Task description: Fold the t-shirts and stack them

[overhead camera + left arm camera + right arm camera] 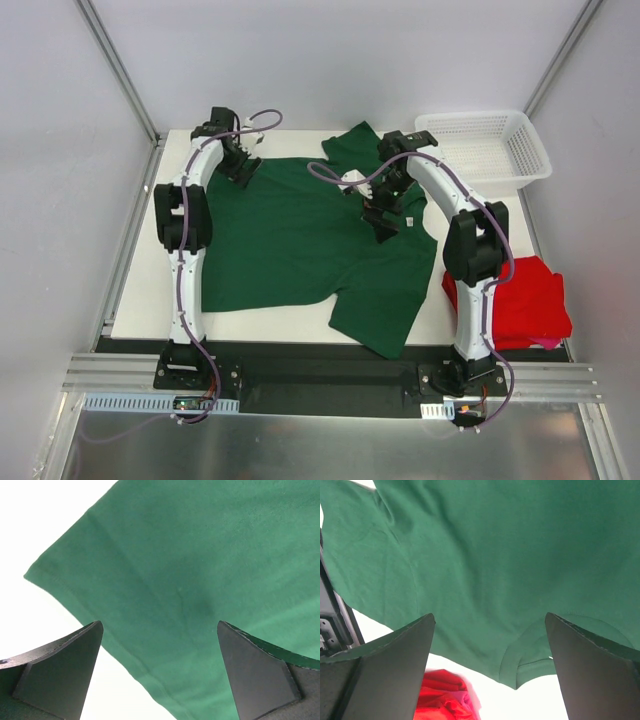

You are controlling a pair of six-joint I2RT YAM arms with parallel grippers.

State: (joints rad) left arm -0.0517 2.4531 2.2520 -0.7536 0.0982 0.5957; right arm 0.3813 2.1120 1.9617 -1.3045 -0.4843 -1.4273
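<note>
Sprawling mostly flat, the dark green t-shirt (290,235) lies beneath the left pincer (159,625) and right pincer (488,616), both gaping open.

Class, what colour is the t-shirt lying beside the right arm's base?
Bright red t-shirt, clearest in the top view.

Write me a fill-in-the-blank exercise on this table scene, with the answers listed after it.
1. The spread-out shirt lying flat on the table is dark ____.
2. The bunched shirt beside the right arm's base is bright ____.
3. The left hand and the right hand both hang over the spread-out shirt with jaws ____.
4. The white basket sits at the table's far ____ corner.

Missing words: green; red; open; right.
</note>
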